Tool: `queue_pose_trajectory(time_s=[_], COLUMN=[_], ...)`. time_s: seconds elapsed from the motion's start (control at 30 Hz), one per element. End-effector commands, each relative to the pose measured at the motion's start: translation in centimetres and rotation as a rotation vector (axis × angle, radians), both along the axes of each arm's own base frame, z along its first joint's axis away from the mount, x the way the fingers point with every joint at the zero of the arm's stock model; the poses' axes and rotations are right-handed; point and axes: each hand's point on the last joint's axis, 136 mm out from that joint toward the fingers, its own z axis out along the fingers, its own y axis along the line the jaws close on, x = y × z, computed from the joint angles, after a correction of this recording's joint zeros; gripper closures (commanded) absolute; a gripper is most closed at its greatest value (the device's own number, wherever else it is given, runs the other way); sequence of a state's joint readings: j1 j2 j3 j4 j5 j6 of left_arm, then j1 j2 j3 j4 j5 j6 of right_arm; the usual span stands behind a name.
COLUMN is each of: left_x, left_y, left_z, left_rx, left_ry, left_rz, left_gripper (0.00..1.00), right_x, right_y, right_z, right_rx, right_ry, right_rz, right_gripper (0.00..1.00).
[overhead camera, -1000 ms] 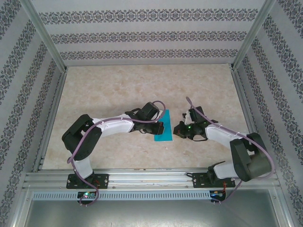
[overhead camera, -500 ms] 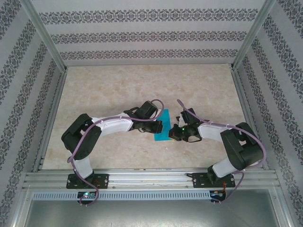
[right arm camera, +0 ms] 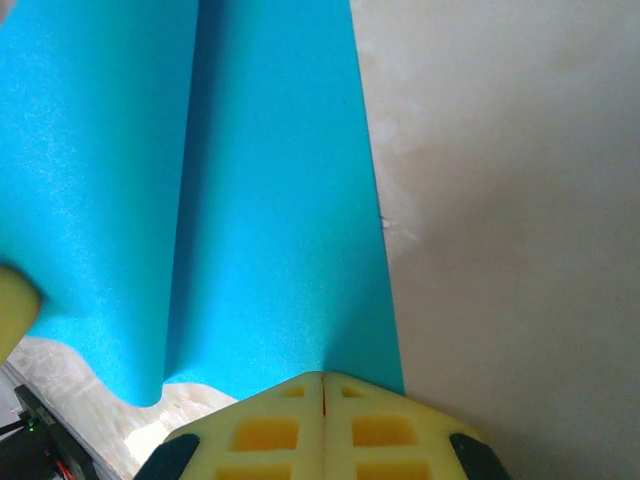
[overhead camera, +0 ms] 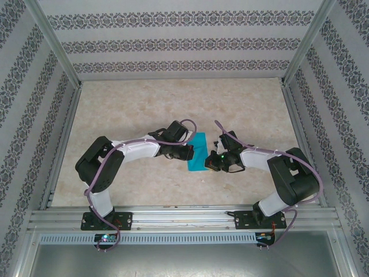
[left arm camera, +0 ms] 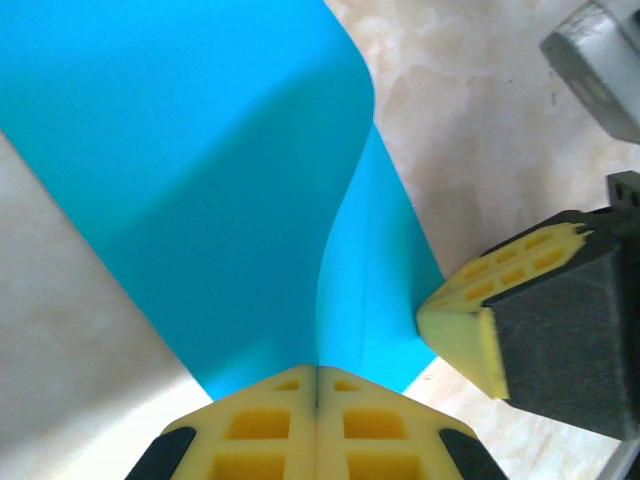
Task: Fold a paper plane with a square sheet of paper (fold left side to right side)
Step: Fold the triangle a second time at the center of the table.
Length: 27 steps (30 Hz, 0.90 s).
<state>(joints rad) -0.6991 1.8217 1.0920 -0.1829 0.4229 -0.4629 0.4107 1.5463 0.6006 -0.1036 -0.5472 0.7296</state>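
Top external view: left end effector (overhead camera: pixel 191 153) pinches the curled square sheet of paper (overhead camera: pixel 198 156); right end effector (overhead camera: pixel 211 164), closed, touches its edge.

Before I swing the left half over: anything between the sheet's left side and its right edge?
Nothing lies on the square sheet of paper. The right tool, closed, sits at its right edge, though, about where the left side, pinched by the left tool, should land.
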Motion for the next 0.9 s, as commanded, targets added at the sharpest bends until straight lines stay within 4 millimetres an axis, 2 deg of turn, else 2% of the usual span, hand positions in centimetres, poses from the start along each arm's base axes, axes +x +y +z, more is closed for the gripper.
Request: queue_pose_trajectory(time_s=[0.0,0.43,0.87], left_x=[0.1,1.0,1.6], left_y=[0.7,0.5,0.2], left_z=[-1.2,-2.1,-2.1], left_rx=[0.016,-0.003,0.002], left_ry=[0.022,0.028,0.011], left_rz=[-0.032,-0.041,-0.056], left_gripper=[0.98,0.98,0.98], right_x=[-1.2,-1.4,-1.5], right_y=[-1.0,-1.0,-1.1], right_z=[-1.7,-1.9,-2.2], right_rx=[-0.075,-0.076,-0.084], right_ry=[0.057,0.067,0.071], right_rz=[0.009,0.013,0.017], right_gripper=[1.0,1.0,1.0])
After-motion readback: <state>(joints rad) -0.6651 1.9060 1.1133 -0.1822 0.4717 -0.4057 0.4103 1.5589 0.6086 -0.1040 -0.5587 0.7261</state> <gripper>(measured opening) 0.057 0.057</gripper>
